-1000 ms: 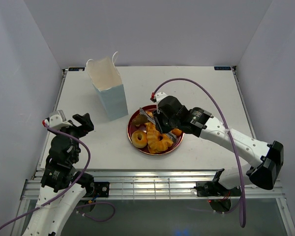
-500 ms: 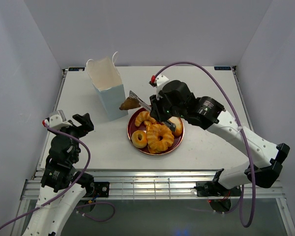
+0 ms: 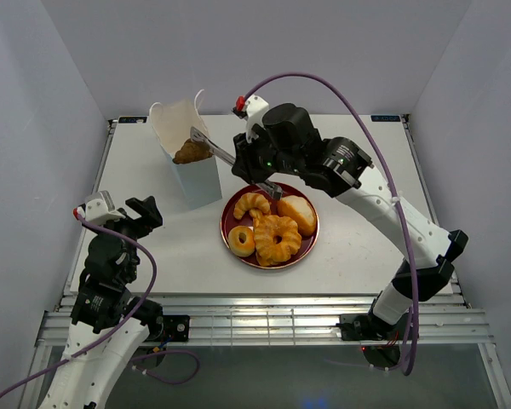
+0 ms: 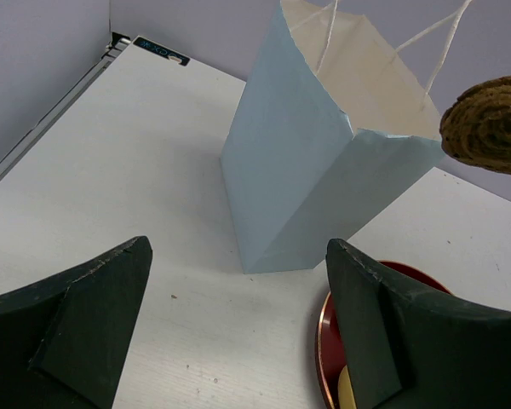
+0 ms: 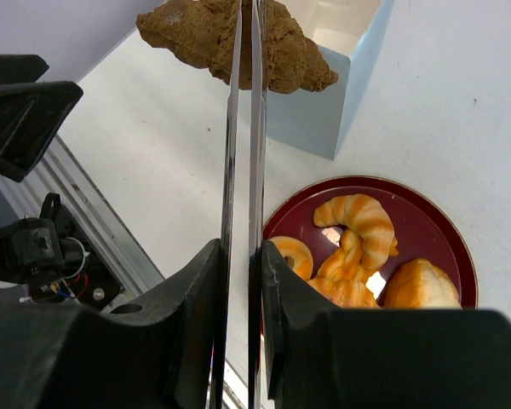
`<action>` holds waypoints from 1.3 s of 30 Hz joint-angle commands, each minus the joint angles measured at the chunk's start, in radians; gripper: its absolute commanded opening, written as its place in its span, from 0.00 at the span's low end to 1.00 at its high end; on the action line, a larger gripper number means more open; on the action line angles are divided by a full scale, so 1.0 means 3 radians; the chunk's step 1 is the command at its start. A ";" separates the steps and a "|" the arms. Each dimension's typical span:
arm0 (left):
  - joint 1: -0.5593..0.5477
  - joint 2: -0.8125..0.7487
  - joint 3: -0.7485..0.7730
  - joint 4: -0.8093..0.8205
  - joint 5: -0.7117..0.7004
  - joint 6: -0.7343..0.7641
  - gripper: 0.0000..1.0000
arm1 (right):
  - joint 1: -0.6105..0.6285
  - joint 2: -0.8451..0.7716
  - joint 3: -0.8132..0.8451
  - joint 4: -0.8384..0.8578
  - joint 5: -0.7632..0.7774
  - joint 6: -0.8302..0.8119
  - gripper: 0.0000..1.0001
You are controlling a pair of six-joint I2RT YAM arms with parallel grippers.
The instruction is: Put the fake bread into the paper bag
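Dark brown pastry [image 3: 190, 152]: pinched between the tips of the tongs [image 3: 217, 152] and held off the table [image 3: 170, 247], above the rim of the paper bag [image 3: 196, 175] at the 4 o'clock corner of its open mouth. Bag upright, at 10 o'clock from the dark red plate [image 3: 225, 221].

On the plate: croissant [image 3: 252, 204], bun [image 3: 297, 214], twisted ring [image 3: 277, 239], ring donut [image 3: 241, 241].

Right tool [image 3: 257, 170]: clamped on the tongs. Left tool [image 3: 122, 211]: fingers spread, holding nothing, at 9 o'clock from the plate, well apart.
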 commanded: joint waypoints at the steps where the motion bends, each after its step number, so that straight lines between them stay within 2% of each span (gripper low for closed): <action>1: -0.0004 0.0018 -0.0023 0.0014 -0.0028 0.0002 0.93 | 0.0015 0.0127 0.0333 0.0107 -0.0100 -0.0082 0.22; 15: -0.0004 0.0023 -0.0023 0.0019 0.0008 0.0002 0.93 | 0.0005 0.0552 0.0676 0.0532 -0.0070 -0.0128 0.24; 33: -0.0004 0.0023 -0.0023 0.0024 0.0054 0.0002 0.93 | -0.0347 0.0910 0.0691 0.0833 -0.0443 0.0036 0.26; 37: -0.0009 0.0018 -0.0023 0.0029 0.0054 0.0002 0.93 | -0.0429 0.0941 0.0666 0.0844 -0.0540 0.0072 0.34; 38: -0.0004 0.0018 -0.0023 0.0034 0.0054 0.0002 0.93 | -0.0429 0.0951 0.0660 0.0849 -0.0560 0.0067 0.40; 39: -0.0004 0.0018 -0.0023 0.0029 0.0054 -0.0003 0.93 | -0.0429 0.0956 0.0660 0.0854 -0.0561 0.0061 0.41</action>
